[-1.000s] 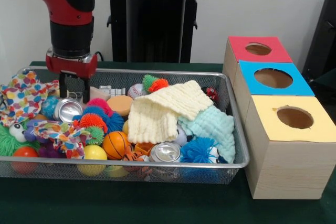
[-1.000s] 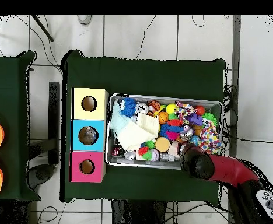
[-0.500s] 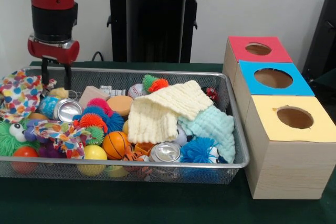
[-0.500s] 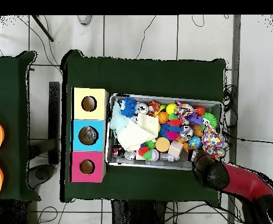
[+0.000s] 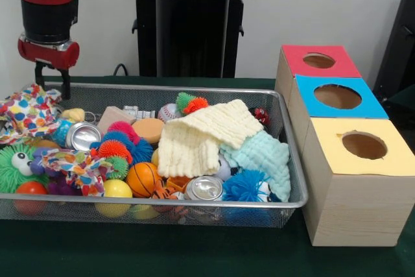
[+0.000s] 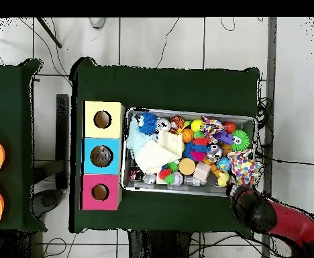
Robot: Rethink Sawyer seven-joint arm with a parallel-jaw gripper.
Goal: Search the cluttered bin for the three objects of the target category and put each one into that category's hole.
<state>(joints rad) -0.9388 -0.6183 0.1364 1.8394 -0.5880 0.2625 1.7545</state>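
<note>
Cloth in many-coloured spots lies heaped at the left end of the wire bin, its top edge rising towards the gripper, which hangs over that corner at rim height. We cannot tell whether the fingers pinch a fold of it or stand empty just beside it.

We judge the step in hand to be the first pick. The bin holds four cloths, which may well be the target category, and none of them is in a hole yet. If the spotted cloth is held, the next move calls for a lift high enough to free its trailing part from the toys, then a carry across the whole bin to the boxes. If it is not held, the move calls for a fresh, deeper bite.

Moving right, a green fuzzy toy and a silver can lie against the cloth and could be dragged along with it. Spiky balls and an orange ball crowd the middle. Further right, a cream cloth lies on top of the heap, overlapping a mint cloth beside it.

On the table beyond the bin's right end stand the red box, the blue box and the yellow box, each with an open round hole.
</note>
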